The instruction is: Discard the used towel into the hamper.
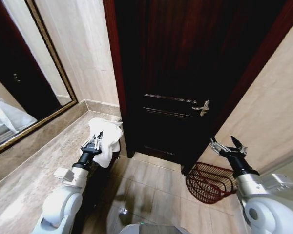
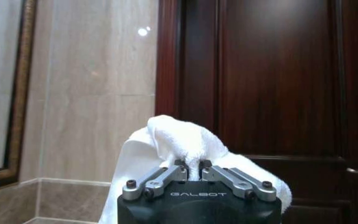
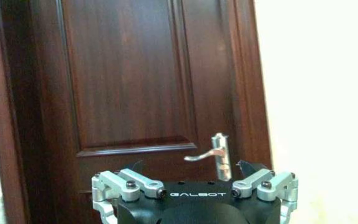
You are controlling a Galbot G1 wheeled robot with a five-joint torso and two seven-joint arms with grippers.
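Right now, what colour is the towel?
White. The towel shows best in the left wrist view.

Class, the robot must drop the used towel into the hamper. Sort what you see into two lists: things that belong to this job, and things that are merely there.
Belongs to the job:
- towel, pinched in the left gripper by the counter's end
- hamper, on the floor by the wall
- right gripper, open above the hamper, holding nothing

Merely there:
- door
- door handle
- mirror
- counter

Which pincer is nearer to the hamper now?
Right. The right pincer hangs open high above the hamper; the left pincer, shut on the towel, is across the floor by the counter.
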